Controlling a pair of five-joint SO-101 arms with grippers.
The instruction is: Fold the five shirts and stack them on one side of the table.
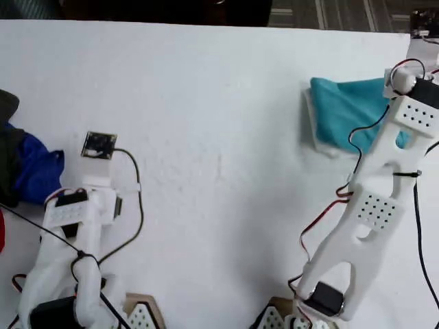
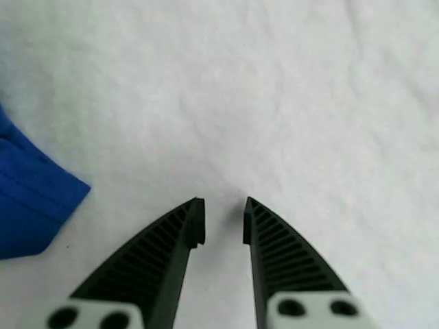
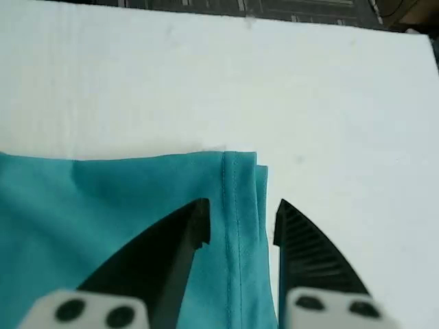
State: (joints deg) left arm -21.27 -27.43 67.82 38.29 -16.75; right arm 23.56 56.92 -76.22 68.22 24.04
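My right end effector [image 3: 240, 221] hangs, fingers apart, over the folded teal shirt [image 3: 103, 205], its hemmed edge between the tips. My left end effector [image 2: 223, 221], slightly parted, is over bare bench [image 2: 288, 103], well apart from that teal shirt.

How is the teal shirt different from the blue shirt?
The teal shirt lies flat with straight folded edges; the blue shirt sits bunched up beside dark cloth. The right claw is open over the teal shirt's edge; the left claw is open over bare table beside the blue shirt. Both shirts lie on the white table.
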